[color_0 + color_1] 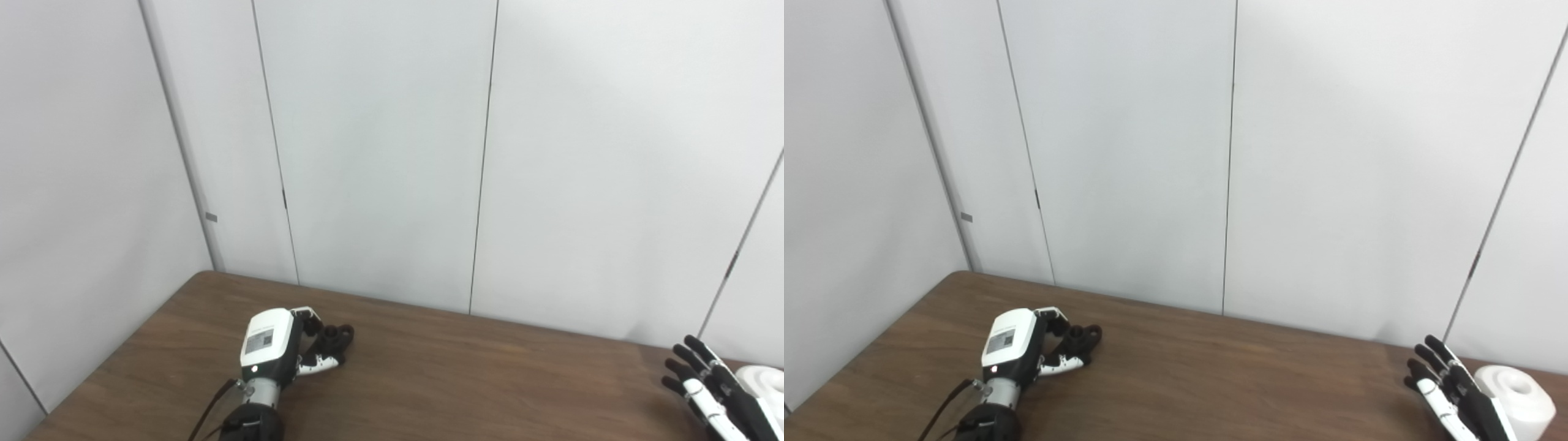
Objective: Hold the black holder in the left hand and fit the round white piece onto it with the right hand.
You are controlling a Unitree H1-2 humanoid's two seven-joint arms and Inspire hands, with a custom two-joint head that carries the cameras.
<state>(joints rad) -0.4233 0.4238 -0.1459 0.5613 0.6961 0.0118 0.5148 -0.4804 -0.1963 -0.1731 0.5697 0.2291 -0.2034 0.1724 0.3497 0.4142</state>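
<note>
The black holder (337, 338) sits on the brown table (465, 380) at the far left. My left hand (277, 344) lies on the table with its fingers and thumb curled around the holder; the part inside the hand is hidden. The round white piece (1519, 395), a short cylinder with a hole in its top, stands on the table at the far right. My right hand (1448, 389) is open with fingers spread, just left of the white piece. I cannot tell if it touches it.
Pale wall panels (380, 153) stand close behind the table's far edge and along its left side. A black cable (208, 410) runs along my left forearm. A wide stretch of tabletop separates the two hands.
</note>
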